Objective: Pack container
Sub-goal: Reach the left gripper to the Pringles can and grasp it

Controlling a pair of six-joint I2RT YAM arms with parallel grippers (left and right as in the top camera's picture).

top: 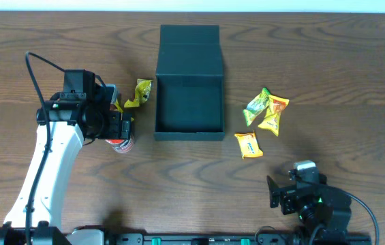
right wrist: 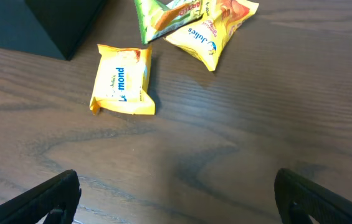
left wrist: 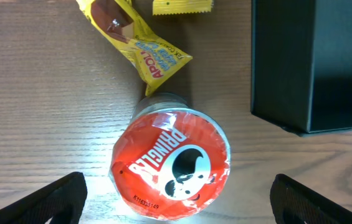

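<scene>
The dark teal container (top: 189, 126) stands open at mid table, its lid flipped back, its inside bare; its wall also shows in the left wrist view (left wrist: 313, 62). My left gripper (top: 119, 129) is open over a red Pringles can (top: 123, 144). In the left wrist view the can (left wrist: 171, 165) stands upright between the spread fingers (left wrist: 179, 208), untouched. A yellow snack packet (top: 141, 92) lies just beyond it (left wrist: 138, 43). My right gripper (top: 281, 194) is open and empty (right wrist: 176, 199) near the front edge. A flat yellow packet (right wrist: 123, 81) lies ahead of it (top: 249, 144).
Three packets lie right of the container: green (top: 255, 105), orange-yellow (top: 277, 104) and yellow (top: 270, 122). The green one (right wrist: 160, 12) and a yellow one (right wrist: 213, 34) show in the right wrist view. Another yellow packet edge (left wrist: 182, 6) lies by the container's left wall.
</scene>
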